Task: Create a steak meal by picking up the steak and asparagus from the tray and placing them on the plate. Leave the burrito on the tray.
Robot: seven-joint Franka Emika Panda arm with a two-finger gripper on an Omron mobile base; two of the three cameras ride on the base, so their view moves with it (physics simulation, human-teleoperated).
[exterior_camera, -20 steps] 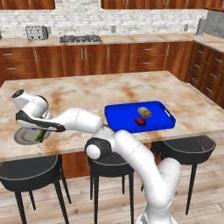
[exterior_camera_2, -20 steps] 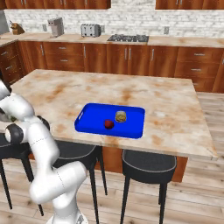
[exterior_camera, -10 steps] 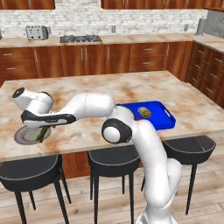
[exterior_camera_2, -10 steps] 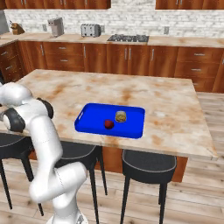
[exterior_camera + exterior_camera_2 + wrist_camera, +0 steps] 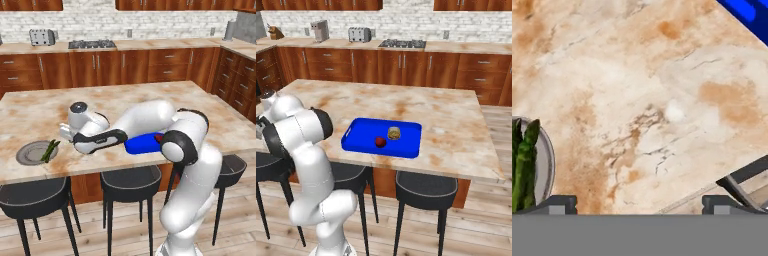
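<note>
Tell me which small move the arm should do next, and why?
Probably swing toward the bright blue rectangular tray and stop above the small dark red steak. The green asparagus bundle already lies on the round grey plate, and the tool looks empty.

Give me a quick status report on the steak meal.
Gripper open, empty, over bare counter. Asparagus on plate. Steak and burrito on tray. Nothing in the way.

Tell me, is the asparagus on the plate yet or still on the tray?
On the plate: the asparagus lies across the grey plate, while the steak sits on the blue tray.
</note>
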